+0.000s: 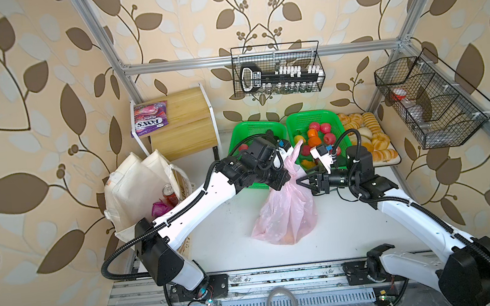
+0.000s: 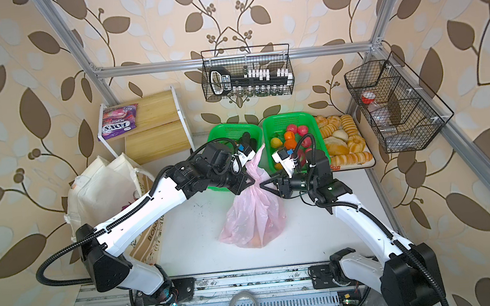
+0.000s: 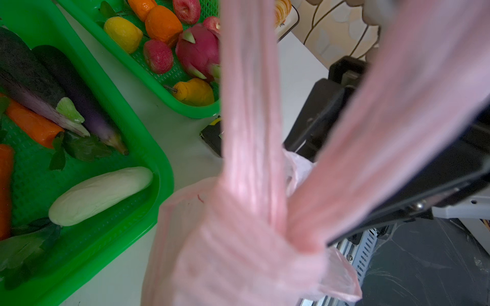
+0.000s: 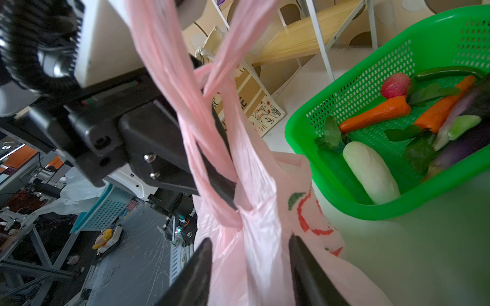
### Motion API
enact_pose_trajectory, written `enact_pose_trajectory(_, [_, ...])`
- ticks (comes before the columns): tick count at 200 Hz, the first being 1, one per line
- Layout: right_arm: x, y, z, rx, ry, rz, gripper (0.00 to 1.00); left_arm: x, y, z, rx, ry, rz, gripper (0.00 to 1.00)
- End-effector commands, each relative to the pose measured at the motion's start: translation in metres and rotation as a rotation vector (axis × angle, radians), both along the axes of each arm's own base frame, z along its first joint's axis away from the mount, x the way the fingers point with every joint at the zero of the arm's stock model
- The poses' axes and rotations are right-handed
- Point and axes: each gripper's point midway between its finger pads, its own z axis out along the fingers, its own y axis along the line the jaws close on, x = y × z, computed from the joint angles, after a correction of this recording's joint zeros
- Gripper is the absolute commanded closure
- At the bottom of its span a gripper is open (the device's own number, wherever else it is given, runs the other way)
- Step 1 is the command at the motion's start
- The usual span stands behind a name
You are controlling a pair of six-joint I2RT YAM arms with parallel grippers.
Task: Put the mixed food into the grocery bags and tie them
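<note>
White tabletop [image 1: 222,243], as I viewed it remotely: left claw [image 1: 285,176] clamped the pink bag [image 1: 287,214] by its twisted handles; right claw [image 4: 250,243] stood parted, astride the bag's neck.

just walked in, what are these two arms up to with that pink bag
Two arms are tying off a pink plastic bag that sits in the middle of the table with food showing through it. The left gripper is pinched shut on one of its handles, while the right gripper stands open around the bag's neck. The handles are crossed and bunched there; whether the knot is finished is unclear. A canvas tote on the left holds a red can and a purple packet.
</note>
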Motion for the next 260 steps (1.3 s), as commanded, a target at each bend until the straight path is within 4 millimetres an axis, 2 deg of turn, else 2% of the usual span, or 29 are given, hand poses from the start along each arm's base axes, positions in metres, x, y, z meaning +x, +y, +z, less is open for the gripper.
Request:
enact_pose_trajectory(1, [-0.002, 0.001, -0.001, -0.061, -0.126, 0.001, 0.76, -0.003, 0.008, 0.023, -0.019, -0.066, -0.013, 0.84])
enact_pose_trajectory(17, [0.004, -0.005, -0.003, -0.074, -0.117, -0.059, 0.92, -0.001, 0.013, 0.022, 0.002, -0.077, 0.006, 0.83])
enact_pose_trajectory(28, [0.005, -0.007, -0.004, -0.082, -0.112, -0.080, 1.00, 0.000, 0.016, 0.022, 0.016, -0.084, 0.015, 0.83])
enact_pose_trajectory(83, [-0.005, -0.019, 0.000, -0.057, -0.049, -0.167, 1.00, 0.005, 0.027, 0.025, 0.045, -0.118, 0.061, 0.80])
enact_pose_trajectory(112, [-0.010, -0.020, 0.002, -0.043, -0.024, -0.172, 1.00, 0.007, 0.030, 0.025, 0.061, -0.128, 0.073, 0.83])
enact_pose_trajectory(159, [-0.036, -0.005, 0.011, 0.018, 0.017, -0.021, 1.00, 0.020, 0.025, 0.036, 0.012, -0.181, 0.118, 1.00])
enact_pose_trajectory(164, [-0.039, -0.004, 0.012, 0.022, 0.020, -0.010, 1.00, 0.021, 0.024, 0.037, 0.003, -0.187, 0.117, 1.00])
enact_pose_trajectory(168, [-0.041, -0.003, 0.012, 0.024, 0.025, 0.002, 1.00, 0.018, 0.027, 0.051, -0.027, -0.212, 0.120, 1.00])
enact_pose_trajectory(197, [-0.055, 0.004, 0.015, 0.044, 0.050, 0.083, 1.00, 0.018, 0.023, 0.066, -0.101, -0.266, 0.115, 1.00])
enact_pose_trajectory(218, [-0.069, 0.010, 0.022, 0.065, 0.050, 0.161, 1.00, 0.015, 0.021, 0.074, -0.151, -0.309, 0.087, 1.00])
enact_pose_trajectory(260, [-0.081, 0.019, 0.026, 0.069, 0.017, 0.236, 1.00, 0.009, 0.017, 0.082, -0.248, -0.390, 0.055, 1.00])
